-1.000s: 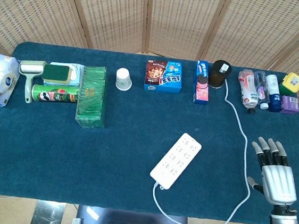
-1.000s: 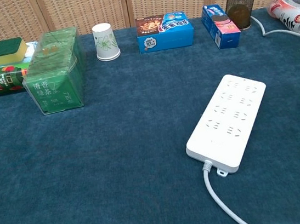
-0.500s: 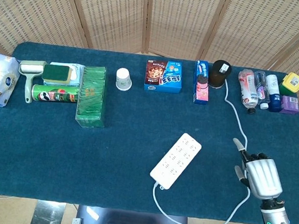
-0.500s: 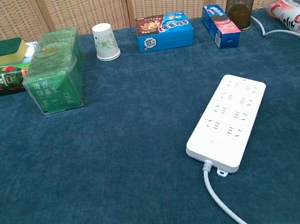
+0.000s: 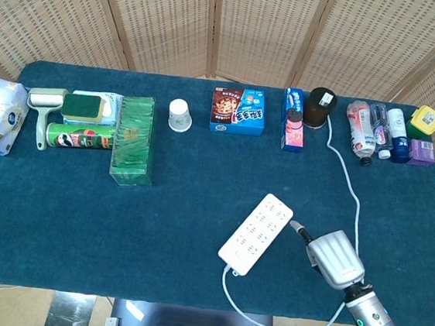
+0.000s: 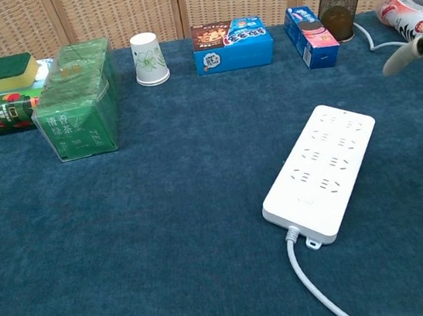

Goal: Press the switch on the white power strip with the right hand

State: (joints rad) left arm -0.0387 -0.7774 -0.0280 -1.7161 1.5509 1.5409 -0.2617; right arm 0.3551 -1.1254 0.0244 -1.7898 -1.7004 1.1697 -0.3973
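The white power strip lies diagonally on the blue cloth right of centre, with its cable end toward the table's front edge; it also shows in the chest view. My right hand hovers just right of the strip, its fingers curled in except one that points left at the strip's far right end, apart from it. In the chest view only that fingertip shows, at the right edge above the cloth. The hand holds nothing. My left hand is in neither view.
The strip's white cable loops behind my right hand to the back. Along the back stand a mesh pen cup, blue boxes, a paper cup and bottles. A green box and a Pringles can lie at the left.
My right hand has moved left from the table's right edge to beside the strip. Its fingers went from spread to curled with one pointing, and the fingertip has entered the chest view.
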